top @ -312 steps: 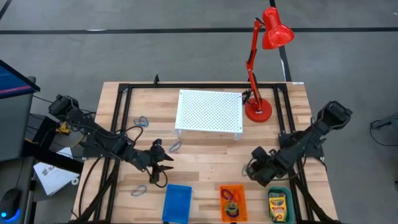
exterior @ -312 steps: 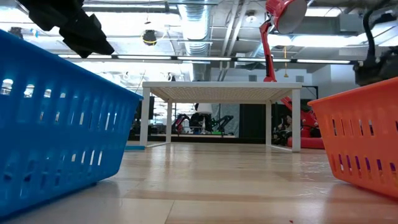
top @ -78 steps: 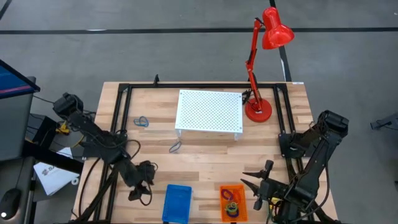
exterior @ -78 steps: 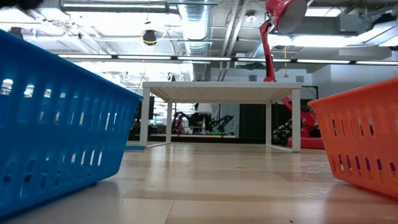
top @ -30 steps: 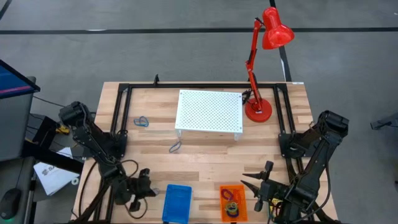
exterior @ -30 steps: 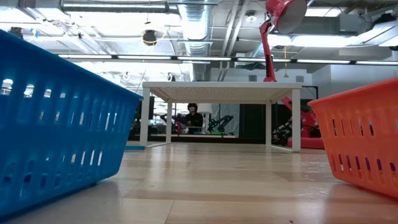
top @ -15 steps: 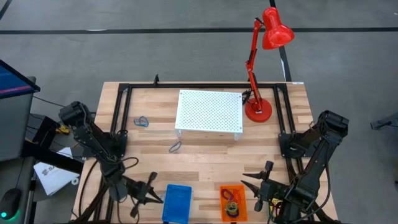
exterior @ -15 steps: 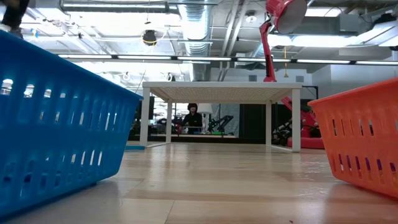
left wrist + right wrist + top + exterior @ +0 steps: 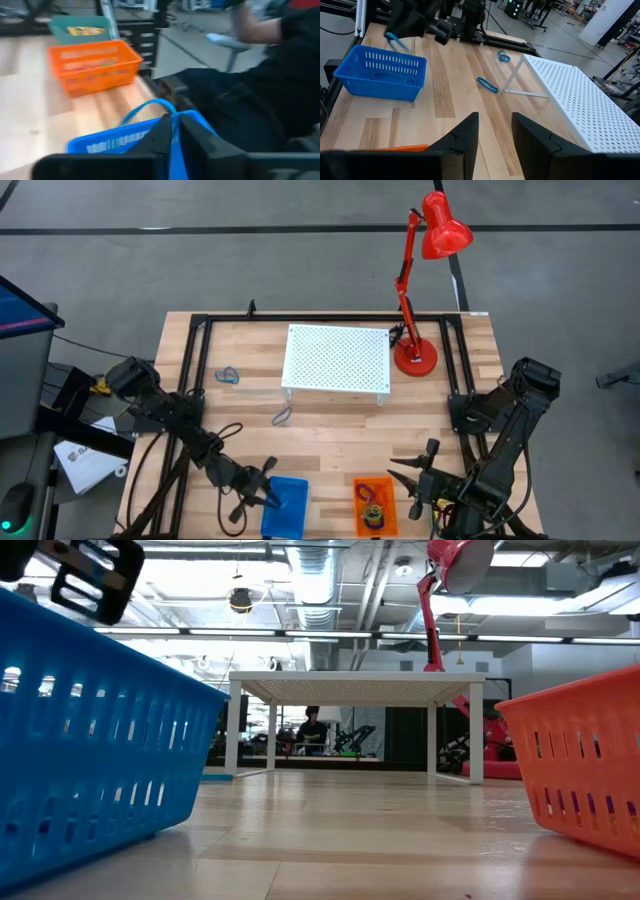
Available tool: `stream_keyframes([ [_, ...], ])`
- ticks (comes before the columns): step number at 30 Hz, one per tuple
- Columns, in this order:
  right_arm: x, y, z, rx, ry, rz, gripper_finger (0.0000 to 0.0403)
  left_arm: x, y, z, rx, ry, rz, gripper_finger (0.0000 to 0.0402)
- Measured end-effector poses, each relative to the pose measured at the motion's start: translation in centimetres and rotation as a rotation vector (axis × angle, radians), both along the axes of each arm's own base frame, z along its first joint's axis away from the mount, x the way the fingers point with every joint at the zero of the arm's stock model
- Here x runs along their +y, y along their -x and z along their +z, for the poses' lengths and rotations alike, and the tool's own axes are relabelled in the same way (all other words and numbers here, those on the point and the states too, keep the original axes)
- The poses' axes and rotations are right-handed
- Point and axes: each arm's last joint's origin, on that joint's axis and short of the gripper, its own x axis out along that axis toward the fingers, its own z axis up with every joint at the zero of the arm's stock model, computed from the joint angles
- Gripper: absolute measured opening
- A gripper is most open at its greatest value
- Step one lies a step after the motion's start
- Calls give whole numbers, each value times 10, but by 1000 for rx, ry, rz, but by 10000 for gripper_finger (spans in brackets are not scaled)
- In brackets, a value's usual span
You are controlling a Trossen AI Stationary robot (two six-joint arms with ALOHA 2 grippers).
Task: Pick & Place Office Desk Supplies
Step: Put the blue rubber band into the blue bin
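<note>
Blue loop pinched in the left gripper, held over the rim of the blue basket at the near edge of the worktop. In the left wrist view we see the fingers clenched on the loop's lower end, most of the loop standing clear above them. The right wrist view shows the same loop dangling above the basket's left wall, with another blue loop already lying inside.

Around it: orange basket just right of the blue one, holding mixed loops. Two loose loops are on the worktop, one left of the white perforated stand, one in front of the stand's left leg. Red desk lamp at the far right corner. Nothing lies between gripper and basket; the basket wall is the nearest obstacle.

Right gripper idle beside the orange basket, fingers parted, nothing between them.

Against half a second earlier: we note that the left gripper has swung from the bare worktop left of the basket to the basket's left edge. The right arm has not moved. The low view shows a person far behind the stand.
</note>
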Motion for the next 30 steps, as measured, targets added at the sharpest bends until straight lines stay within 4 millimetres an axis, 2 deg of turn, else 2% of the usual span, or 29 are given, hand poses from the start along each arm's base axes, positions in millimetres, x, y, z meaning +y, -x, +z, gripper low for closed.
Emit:
stream_keyframes([
  [9,0,0,0,4,-1,1,113,1,0,-4,60,33,-8,164],
  [14,0,0,-1,14,-8,4,113,3,-1,-1,26,-13,48,207],
  [17,0,0,0,15,-8,4,113,7,0,0,29,-69,118,213],
  [20,0,0,-1,15,-9,4,113,19,5,9,25,-147,327,209],
  [26,0,-1,-1,18,-11,3,113,65,14,18,138,-219,764,185],
  [30,-2,-3,-1,21,-12,-3,113,101,21,17,265,-142,1010,162],
])
